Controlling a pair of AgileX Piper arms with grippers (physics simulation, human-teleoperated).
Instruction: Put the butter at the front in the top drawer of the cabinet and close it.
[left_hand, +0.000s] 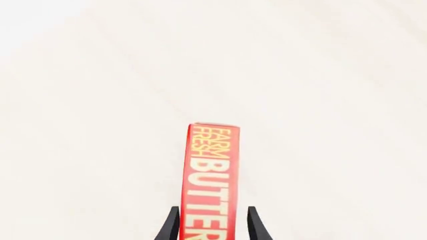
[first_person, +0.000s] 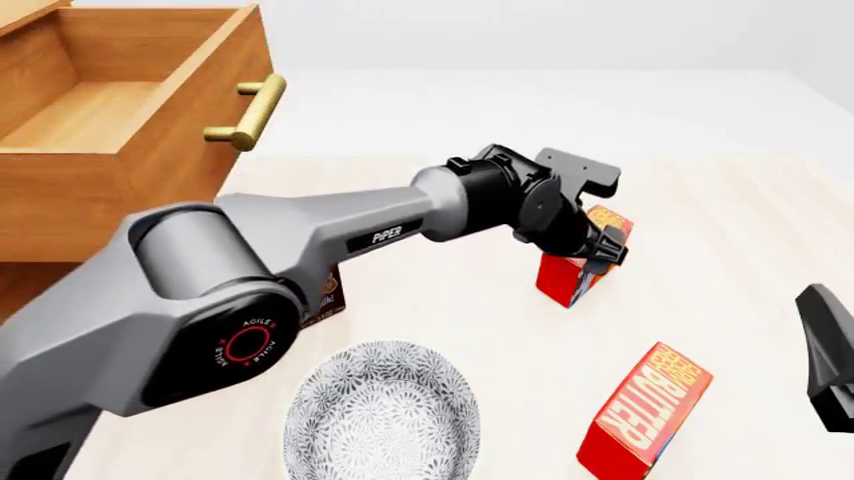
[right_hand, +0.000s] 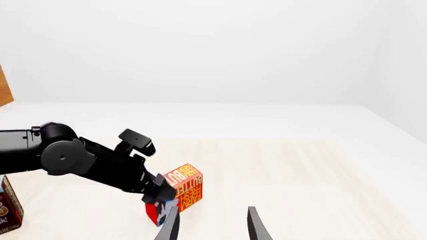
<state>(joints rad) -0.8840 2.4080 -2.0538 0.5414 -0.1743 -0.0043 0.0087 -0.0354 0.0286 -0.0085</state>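
Observation:
The butter (first_person: 567, 275) is a small red box with an orange lettered face and a blue-and-white patch, standing mid-table. My left gripper (first_person: 601, 245) straddles it from above. In the left wrist view the butter (left_hand: 210, 175) lies between the open fingers (left_hand: 255, 225), with a sliver of table showing beside one of them. The top drawer (first_person: 200, 130) of the cabinet (first_person: 40, 220) stands pulled out at the far left, its inside bare. My right gripper (right_hand: 210, 225) is open and holds nothing, low at the right edge (first_person: 827, 360).
A second butter box (first_person: 647, 410) with plain red sides stands nearer the front right. A patterned plate (first_person: 380, 415) sits front centre. The brown pudding box (first_person: 324, 290) is partly hidden behind the left arm (first_person: 347, 235). The drawer's brass handle (first_person: 247, 110) juts toward the table.

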